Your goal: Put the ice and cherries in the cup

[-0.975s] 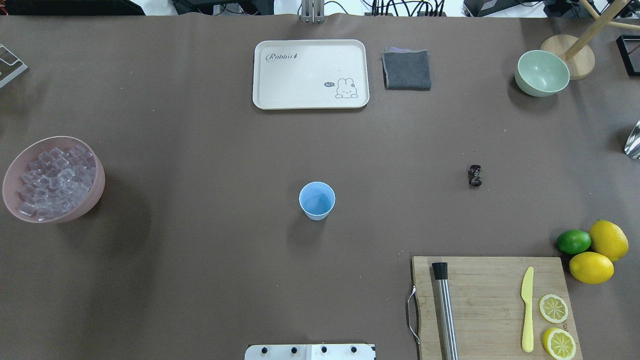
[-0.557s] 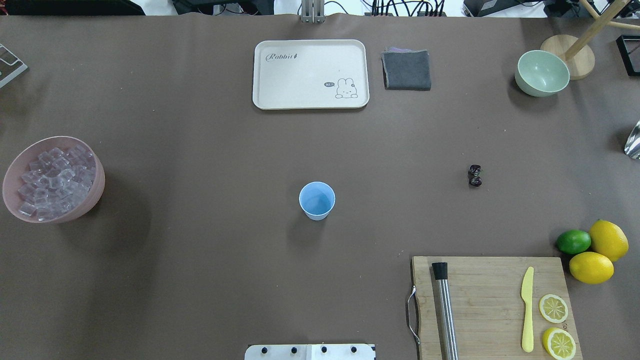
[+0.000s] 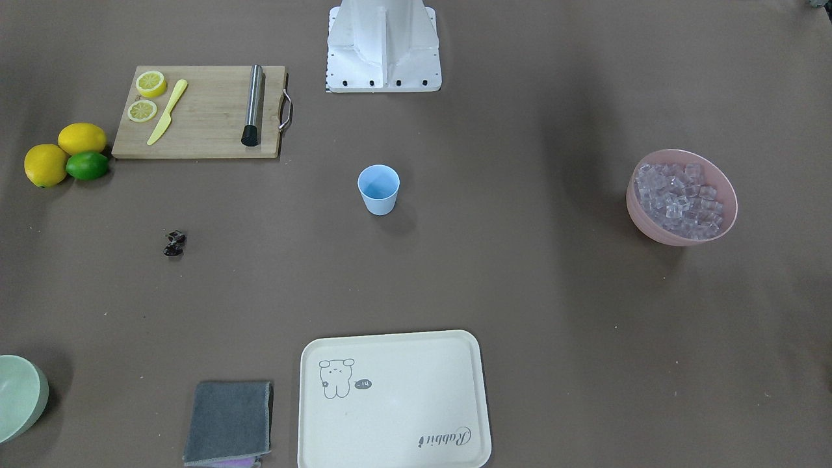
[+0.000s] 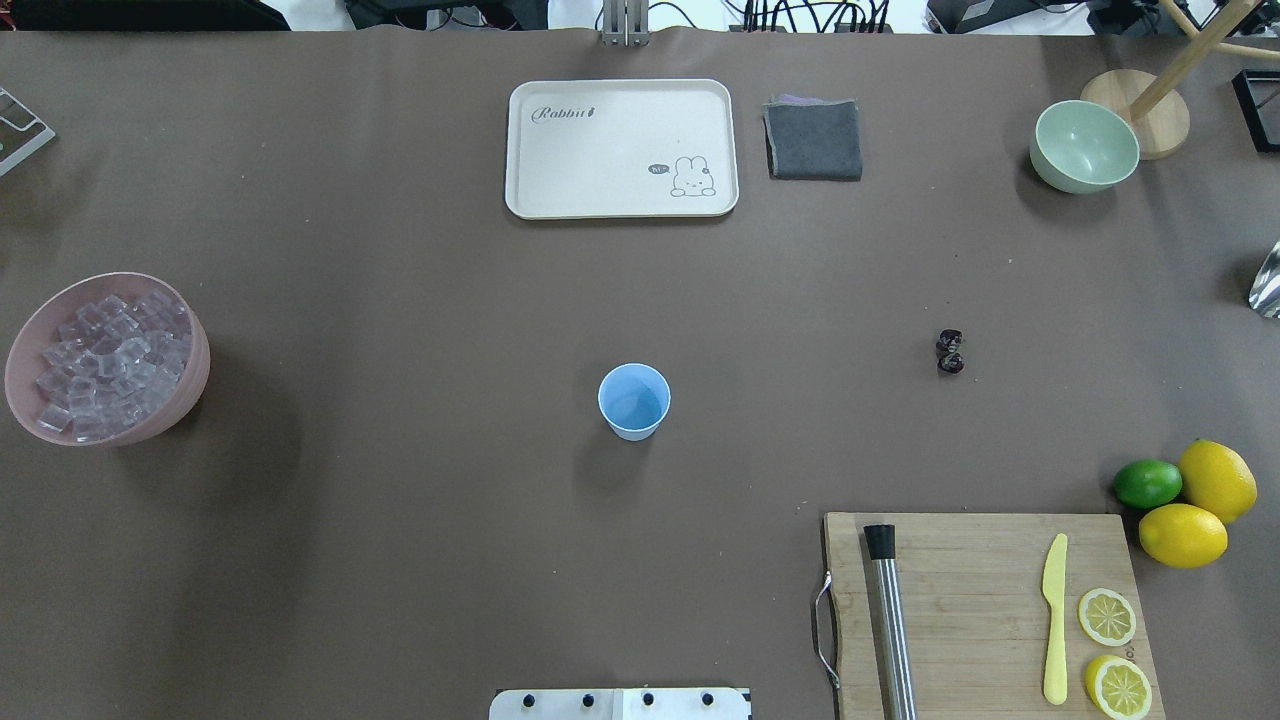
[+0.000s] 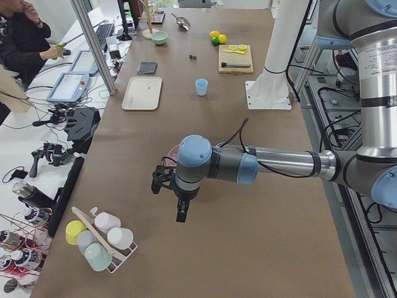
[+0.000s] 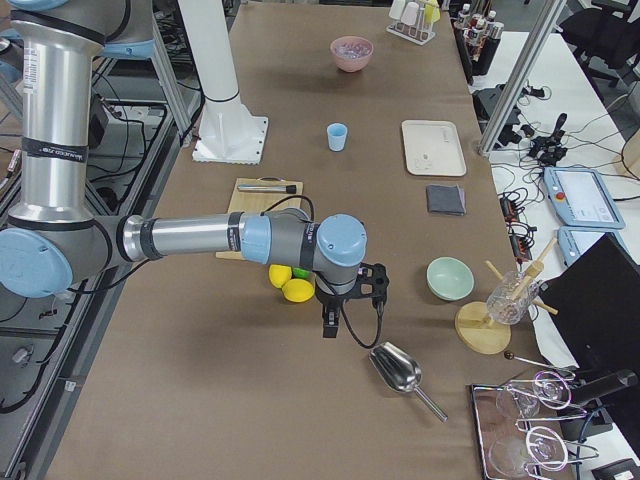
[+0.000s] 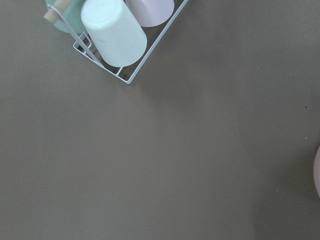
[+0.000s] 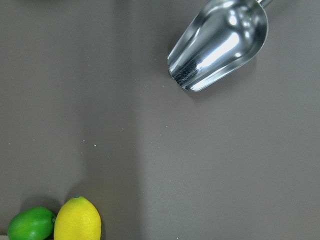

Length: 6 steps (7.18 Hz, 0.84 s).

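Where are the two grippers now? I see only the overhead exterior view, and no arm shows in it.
Observer: The left gripper hangs outside your frame, past the pink bowl, near a wire rack of cups.
Operator: And the right gripper?
Observer: The right gripper hangs past the lemons, close to a metal scoop.
Operator: Is there ice in that scoop?
Observer: No. The right wrist view looks straight into the metal scoop, and it is empty.
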Motion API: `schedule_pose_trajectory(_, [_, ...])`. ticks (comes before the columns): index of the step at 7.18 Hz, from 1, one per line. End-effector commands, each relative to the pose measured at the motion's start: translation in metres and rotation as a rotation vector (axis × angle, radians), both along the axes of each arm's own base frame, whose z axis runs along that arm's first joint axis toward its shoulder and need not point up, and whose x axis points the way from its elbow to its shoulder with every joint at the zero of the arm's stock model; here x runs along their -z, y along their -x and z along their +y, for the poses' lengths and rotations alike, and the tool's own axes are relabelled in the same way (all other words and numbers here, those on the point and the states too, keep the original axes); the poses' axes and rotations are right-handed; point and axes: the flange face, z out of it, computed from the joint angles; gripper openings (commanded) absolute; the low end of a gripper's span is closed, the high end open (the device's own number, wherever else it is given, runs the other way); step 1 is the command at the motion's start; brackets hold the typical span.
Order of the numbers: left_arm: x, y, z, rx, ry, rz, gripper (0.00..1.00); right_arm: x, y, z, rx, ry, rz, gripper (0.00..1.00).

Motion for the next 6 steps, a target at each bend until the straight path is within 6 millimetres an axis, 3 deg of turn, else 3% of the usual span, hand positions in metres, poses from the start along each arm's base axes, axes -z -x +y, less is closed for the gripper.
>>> schedule_pose_trajectory(1, [-0.0002,0.0,-0.0002,0.001,0.0,-0.001,0.98,0.0004,0.0001,-0.0004,0.0,-0.001,0.0,1.0])
schedule_pose_trajectory(6, [-0.0095,0.0007,0.0012,0.004,0.02,-0.003,0.98,-0.0025,-0.0001,0.001,0.002,0.003,0.003,1.0])
